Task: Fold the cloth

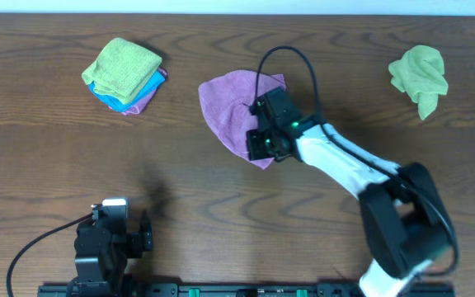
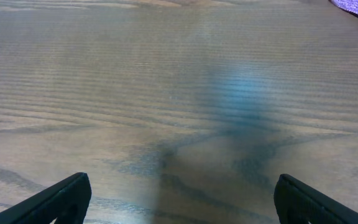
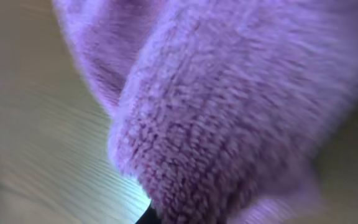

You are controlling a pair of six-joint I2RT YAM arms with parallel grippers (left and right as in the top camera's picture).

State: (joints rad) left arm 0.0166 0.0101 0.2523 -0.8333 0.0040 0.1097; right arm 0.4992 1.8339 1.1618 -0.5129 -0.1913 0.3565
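Nearest, at the left front of the bench [image 1: 56, 157], the left arm [image 1: 101, 243] sits drawn back. Its jaws stand wide apart with nothing between them. In its wrist view only bare wood grain lies ahead, and a sliver of purple shows at the far right corner.

To the right, the right arm [image 1: 345, 165] reaches inward from its base to the middle of the bench. Its head is down on the near right corner of the cloth [image 1: 225, 103]. Its jaws are closed and pinch a bunched fold of the cloth. In the right wrist view the purple pile fills over half of the blurred frame, with a dark tip just showing at the bottom edge. The rest of the cloth lies rumpled but mostly flat on the wood, reaching away from the arm toward the far side.

Farther back on the left is a folded pile [image 1: 122, 74], with a yellow-green cloth on top of a blue one and a pink edge showing. At far right lies a crumpled light green cloth [image 1: 419, 76], well apart from the others.
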